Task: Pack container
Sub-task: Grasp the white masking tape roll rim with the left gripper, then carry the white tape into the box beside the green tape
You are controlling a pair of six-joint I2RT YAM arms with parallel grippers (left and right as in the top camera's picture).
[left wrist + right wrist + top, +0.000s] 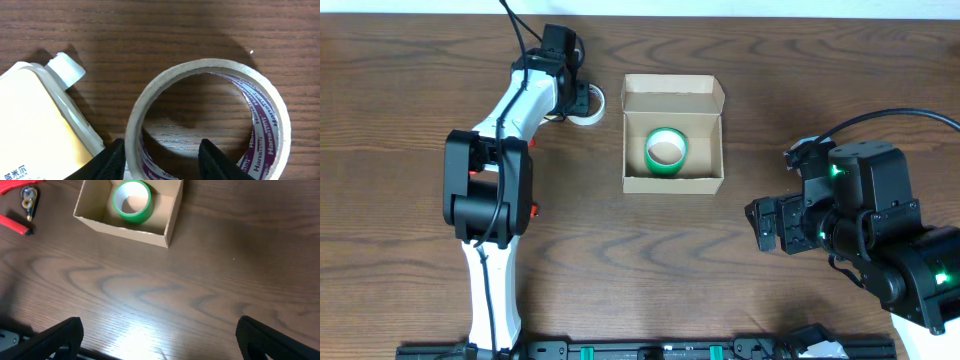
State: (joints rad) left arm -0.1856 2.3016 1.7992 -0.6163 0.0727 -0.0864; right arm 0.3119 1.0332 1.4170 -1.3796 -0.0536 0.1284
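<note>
Left gripper point(582, 100) hovers with jaws apart over the white tape roll point(210, 65), and the container point(672, 184) sits just beside it at 3 o'clock, green roll point(665, 170) inside, while the right gripper point(765, 228), jaws spread, waits farther off at 4.

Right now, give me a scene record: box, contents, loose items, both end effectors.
container: cardboard box, lid flap open
inside: green tape roll, lying flat
outside: white tape roll, on the left arm's side of the box; cream pouch next to it
left end effector: open, straddling the white tape roll's wall, contact unclear
right end effector: open, over bare table, apart from the box
</note>
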